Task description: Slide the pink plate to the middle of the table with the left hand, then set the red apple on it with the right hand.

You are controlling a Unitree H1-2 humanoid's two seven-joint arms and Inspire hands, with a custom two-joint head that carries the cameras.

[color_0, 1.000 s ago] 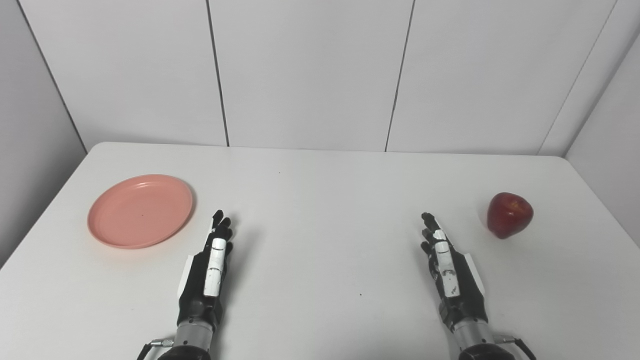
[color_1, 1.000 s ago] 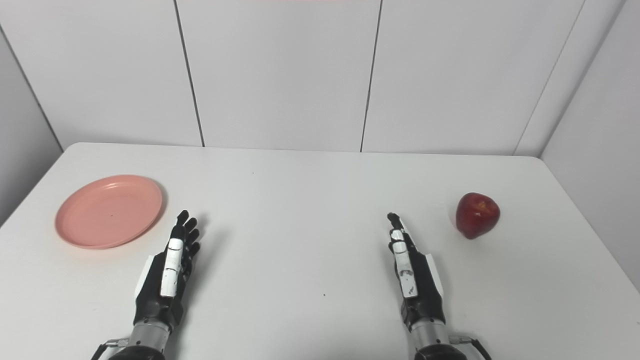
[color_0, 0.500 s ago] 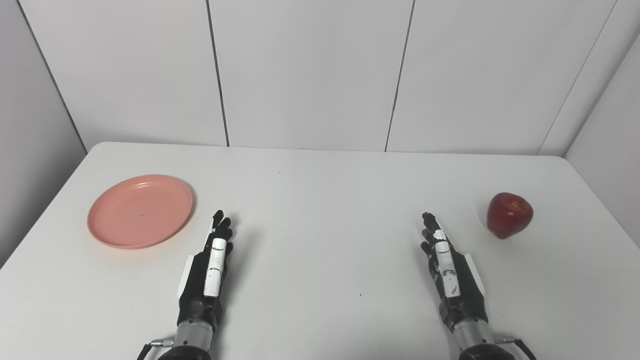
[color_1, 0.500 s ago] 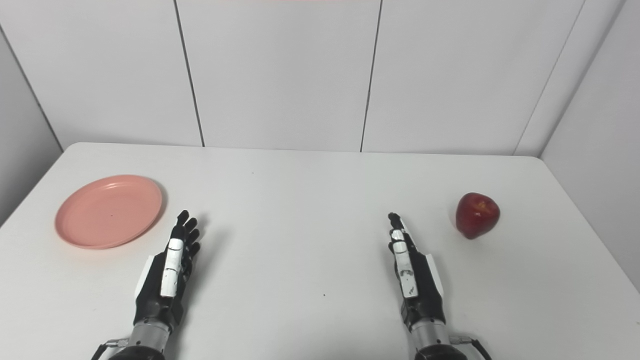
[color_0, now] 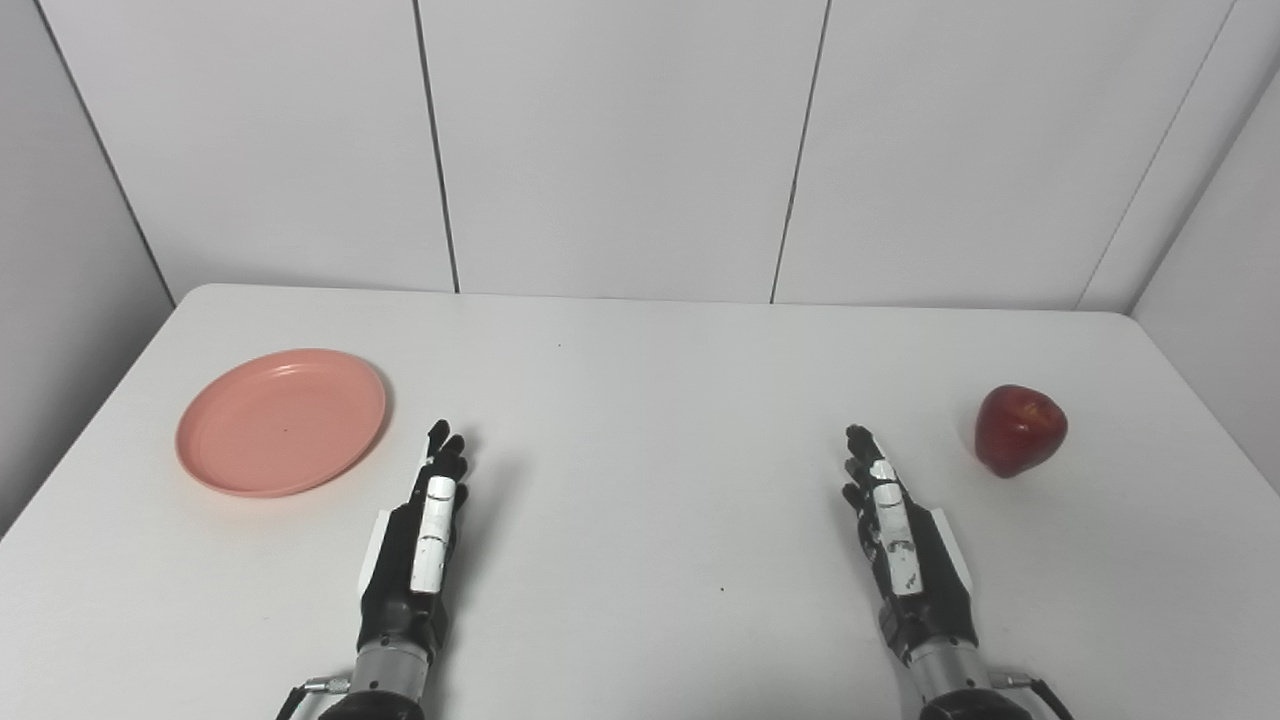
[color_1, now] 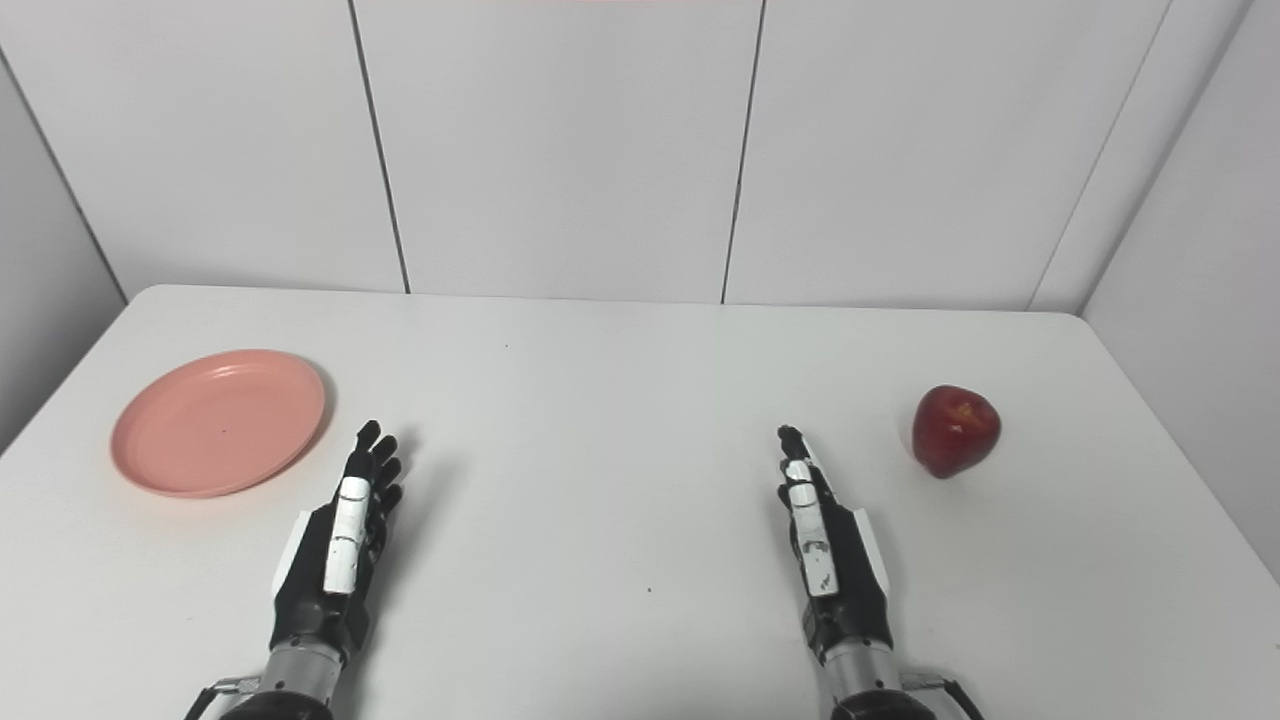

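No step is complete. Pink plate (color_0: pixel 281 422) lies left of the left hand (color_0: pixel 415 545) fingertips; red apple (color_0: pixel 1020 430) sits right of the right hand (color_0: pixel 900 545) fingertips. Both hands extended, empty. Slide and placement remain.

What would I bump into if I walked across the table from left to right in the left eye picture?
pink plate → left hand → right hand → red apple
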